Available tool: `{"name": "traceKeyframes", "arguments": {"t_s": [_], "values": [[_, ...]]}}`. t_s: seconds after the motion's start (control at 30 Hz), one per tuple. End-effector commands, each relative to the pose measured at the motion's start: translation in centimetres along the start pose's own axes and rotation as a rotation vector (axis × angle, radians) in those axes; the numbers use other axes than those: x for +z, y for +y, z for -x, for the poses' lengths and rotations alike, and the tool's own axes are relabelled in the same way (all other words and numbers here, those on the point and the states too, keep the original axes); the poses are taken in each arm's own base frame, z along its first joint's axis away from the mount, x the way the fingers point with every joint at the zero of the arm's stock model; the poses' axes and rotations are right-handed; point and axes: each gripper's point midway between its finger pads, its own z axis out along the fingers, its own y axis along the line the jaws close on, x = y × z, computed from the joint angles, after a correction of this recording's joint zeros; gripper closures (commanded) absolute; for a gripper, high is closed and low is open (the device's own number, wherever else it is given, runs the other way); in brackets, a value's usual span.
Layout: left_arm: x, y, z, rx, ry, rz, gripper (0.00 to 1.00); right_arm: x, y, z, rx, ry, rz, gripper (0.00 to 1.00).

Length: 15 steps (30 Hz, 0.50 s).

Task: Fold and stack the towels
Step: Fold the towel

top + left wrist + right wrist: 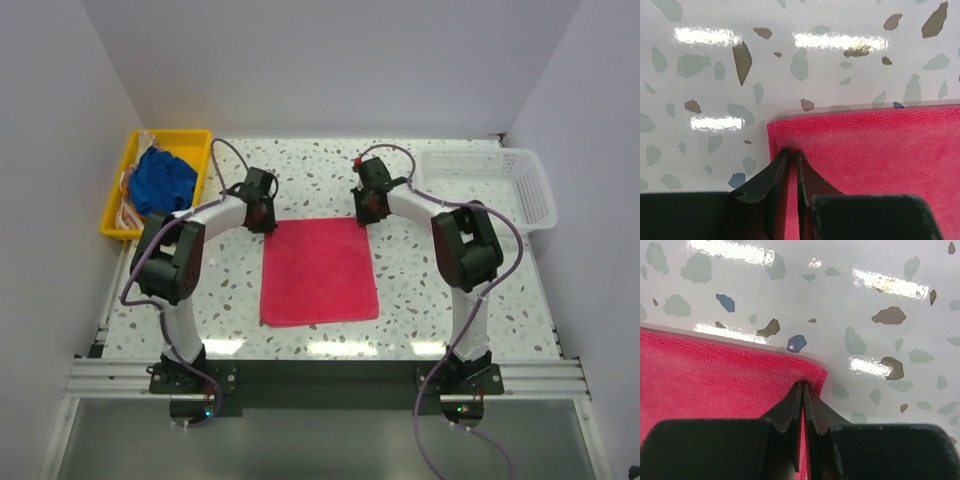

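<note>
Pink towel: lay spread flat and unfolded at the middle of the speckled table, between the two arms. Was pinched at both far corners, the near edge lying loose toward the arm bases.

Left pincer: stood lowered onto the far left corner of the pink towel, just inside the hem. Was closed to a narrow slit, with a thin strip of pink cloth caught between the black fingertips.

Right pincer: stood lowered onto the far right corner of the same towel, right at the rounded hem. Was all but closed, fingertips nearly meeting, with a sliver of pink cloth gripped between them.

Blue towel: lay crumpled in a heap inside the yellow tray, well apart from the pink towel. Covered most of a paler cloth with orange in it, showing only at the tray's left side; too hidden to tell more.

Yellow tray: sat at the far left corner of the table, against the wall.

White basket: sat at the far right corner of the table.
</note>
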Motion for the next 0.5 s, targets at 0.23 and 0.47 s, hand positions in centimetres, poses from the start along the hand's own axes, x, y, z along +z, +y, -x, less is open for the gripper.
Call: {"name": "traceKeyframes", "arguments": {"t_s": [0.23,0.47], "values": [[-3.4,0.0,7.1,0.161,-0.194,-0.05,0.67,-4.6,0.5,4.5,-0.231,-0.126,0.071,0.75],[-2.8,-0.2,8.7,0.409,-0.168,-0.188,0.44,-5.4,-0.5,5.3,-0.418,-0.08,0.19,0.56]]}}
